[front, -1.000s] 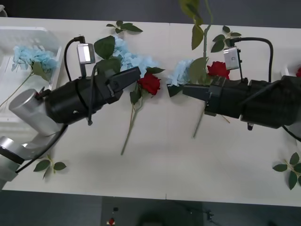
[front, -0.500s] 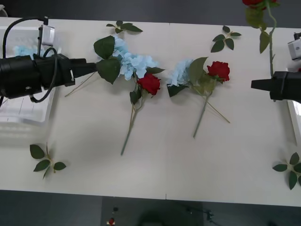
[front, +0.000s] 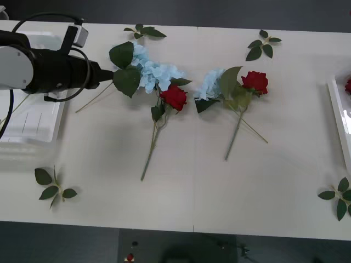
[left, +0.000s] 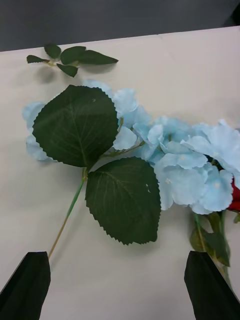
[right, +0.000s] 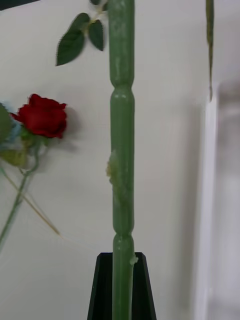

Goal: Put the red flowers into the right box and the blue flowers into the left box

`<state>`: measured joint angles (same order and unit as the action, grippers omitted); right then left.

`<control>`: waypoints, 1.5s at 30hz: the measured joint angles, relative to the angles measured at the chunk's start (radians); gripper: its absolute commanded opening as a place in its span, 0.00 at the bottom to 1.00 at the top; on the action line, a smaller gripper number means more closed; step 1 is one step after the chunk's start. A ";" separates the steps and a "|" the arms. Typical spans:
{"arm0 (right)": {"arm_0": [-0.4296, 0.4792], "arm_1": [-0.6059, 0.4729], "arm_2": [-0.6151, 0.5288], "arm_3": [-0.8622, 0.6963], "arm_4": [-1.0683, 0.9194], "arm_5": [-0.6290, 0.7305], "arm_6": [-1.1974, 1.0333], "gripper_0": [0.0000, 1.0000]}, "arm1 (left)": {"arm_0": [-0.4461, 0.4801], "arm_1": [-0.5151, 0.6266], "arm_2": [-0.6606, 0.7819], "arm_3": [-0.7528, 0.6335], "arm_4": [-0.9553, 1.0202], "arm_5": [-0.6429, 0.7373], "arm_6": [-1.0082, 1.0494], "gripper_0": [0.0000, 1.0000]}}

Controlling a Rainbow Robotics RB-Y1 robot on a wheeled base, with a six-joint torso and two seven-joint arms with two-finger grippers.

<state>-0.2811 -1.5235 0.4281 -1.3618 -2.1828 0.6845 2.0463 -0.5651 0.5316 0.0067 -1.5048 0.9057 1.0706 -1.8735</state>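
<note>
We see the right box (front: 335, 112) cut off at the table edge, our right gripper (right: 121, 285) clamped on a rose stem (right: 122, 150), head hidden; left gripper (left: 120, 285) spread wide by the left box (front: 33, 123); two red flowers (front: 174, 96) and three blue flowers (front: 156, 71) lying mid-table

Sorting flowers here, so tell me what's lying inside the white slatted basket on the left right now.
The left arm covers much of the slatted basket. A flower stem shows on the floor; under the arm cannot be seen. The open left pincer faces a blue flower.

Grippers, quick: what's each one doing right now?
Left gripper: open, empty, fingers pointed at the blue flower on the table.
Right gripper: shut on a green flower stem, beside the right box.
</note>
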 measured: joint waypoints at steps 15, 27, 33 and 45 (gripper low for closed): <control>0.051 -0.026 0.000 0.237 0.135 0.098 -0.016 0.00 | -0.092 -0.089 -0.123 0.261 -0.271 -0.189 -0.001 0.78; 0.093 -0.026 -0.001 0.242 0.226 0.008 -0.015 0.00 | -0.092 -0.089 -0.139 0.330 -0.370 -0.262 -0.001 0.77; 0.094 -0.026 -0.001 0.246 0.194 0.005 -0.014 0.00 | -0.092 -0.091 -0.139 0.402 -0.395 -0.307 -0.001 0.77; 0.118 -0.026 -0.001 0.246 0.159 -0.017 -0.003 1.00 | -0.092 -0.135 -0.139 0.452 -0.408 -0.311 -0.002 0.75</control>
<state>-0.1636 -1.5498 0.4274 -1.1154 -2.0240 0.6673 2.0430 -0.6572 0.3967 -0.1324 -1.0528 0.4978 0.7598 -1.8750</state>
